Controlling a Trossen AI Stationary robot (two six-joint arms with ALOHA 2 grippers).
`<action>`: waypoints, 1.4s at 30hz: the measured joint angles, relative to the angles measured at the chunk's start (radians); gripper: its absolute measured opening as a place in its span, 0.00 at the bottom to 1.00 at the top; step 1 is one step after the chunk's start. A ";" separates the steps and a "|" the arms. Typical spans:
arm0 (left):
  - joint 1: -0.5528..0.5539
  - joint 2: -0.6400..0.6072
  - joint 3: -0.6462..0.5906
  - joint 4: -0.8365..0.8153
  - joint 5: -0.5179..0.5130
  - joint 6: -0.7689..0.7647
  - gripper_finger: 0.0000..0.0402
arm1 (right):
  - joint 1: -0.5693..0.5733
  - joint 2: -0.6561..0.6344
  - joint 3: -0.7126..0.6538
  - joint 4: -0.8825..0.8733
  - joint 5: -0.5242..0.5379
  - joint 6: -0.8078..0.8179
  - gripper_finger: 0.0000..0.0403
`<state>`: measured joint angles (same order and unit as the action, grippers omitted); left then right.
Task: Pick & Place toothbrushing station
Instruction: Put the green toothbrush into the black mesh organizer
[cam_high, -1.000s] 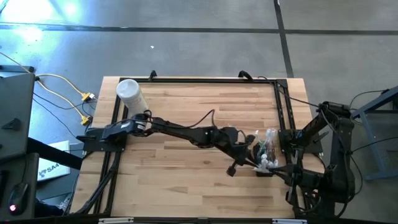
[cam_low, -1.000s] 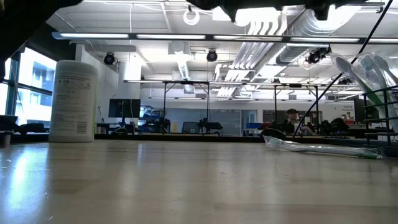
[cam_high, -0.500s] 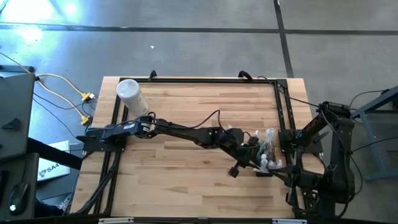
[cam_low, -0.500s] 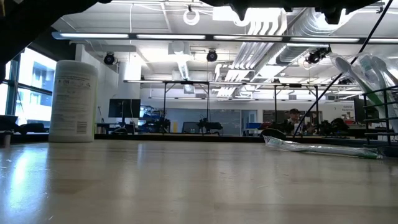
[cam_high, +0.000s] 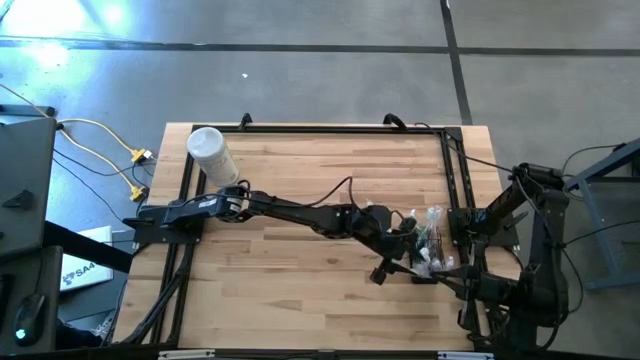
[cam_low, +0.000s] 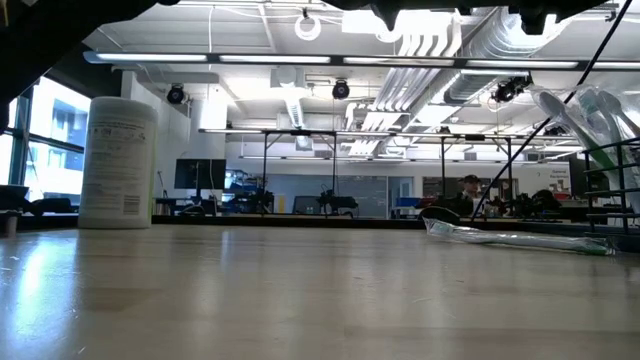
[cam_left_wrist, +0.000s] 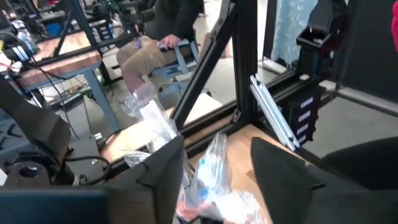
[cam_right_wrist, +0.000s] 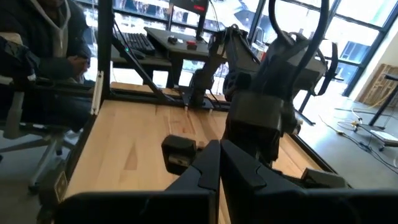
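wooden table (cam_high: 300, 280) | left gripper (cam_high: 412, 250) fingers now spread over toothbrushes (cam_high: 430, 238) | right gripper (cam_right_wrist: 219, 163) fingers closed, empty

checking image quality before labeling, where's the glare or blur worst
Low view: ceiling lights blow out bright and sheen the tabletop, whose near part is soft. High view: glare patch on the floor. Left wrist view: wrapped toothbrushes blurred close up.

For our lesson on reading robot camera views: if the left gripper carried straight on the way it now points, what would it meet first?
Probably the wrapped toothbrushes bunched between the left gripper's open fingers, standing in the holder; depth is hard to judge.
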<state>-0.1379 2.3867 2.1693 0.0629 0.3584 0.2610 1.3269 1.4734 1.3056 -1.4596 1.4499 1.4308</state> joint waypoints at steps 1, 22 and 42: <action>0.000 0.000 0.000 0.008 0.000 -0.006 0.48 | -0.003 0.000 0.000 0.000 -0.008 -0.005 0.01; 0.014 -0.375 0.002 -0.829 -0.119 0.078 0.65 | -0.034 0.000 -0.001 0.079 0.071 -0.202 0.01; 0.014 -0.528 -0.127 -1.468 -0.374 -0.157 0.65 | -0.538 -0.020 0.267 0.127 -0.354 -0.575 0.01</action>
<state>-0.1238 1.8591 2.0419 -1.4049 -0.0158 0.1039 0.7889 1.4538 1.5728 -1.3323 1.0959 0.8553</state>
